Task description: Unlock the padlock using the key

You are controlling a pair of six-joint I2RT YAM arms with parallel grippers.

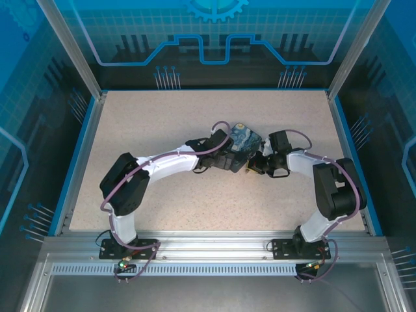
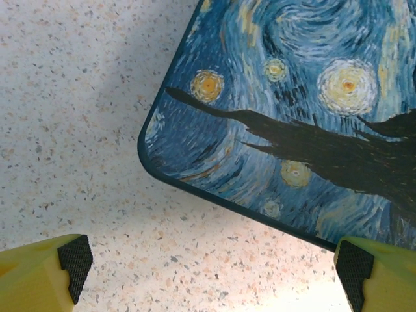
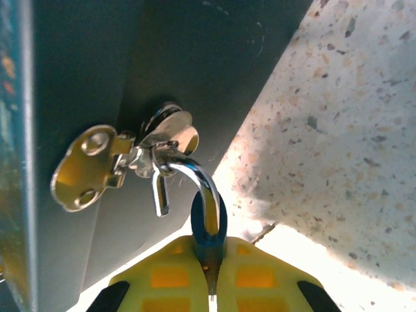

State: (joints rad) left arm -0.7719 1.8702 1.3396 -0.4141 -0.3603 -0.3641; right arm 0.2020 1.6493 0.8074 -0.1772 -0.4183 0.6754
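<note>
The padlock has a blue body and a silvery shackle. My right gripper is shut on the body. The shackle hooks through the hasp on the side of the Starry-Night tin, and its short end hangs free of the body. A thin dark sliver lies on the table right of the padlock; I cannot tell whether it is the key. My left gripper is open over bare table just off the tin's rounded corner, with nothing between its black pads. From above, the left gripper is at the tin's left side and the right one at its right side.
The tin lies mid-table, tilted. A metal latch plate hangs on its side wall. The speckled tabletop is framed by a blue rim and transparent walls, with room to the left, right and behind the tin.
</note>
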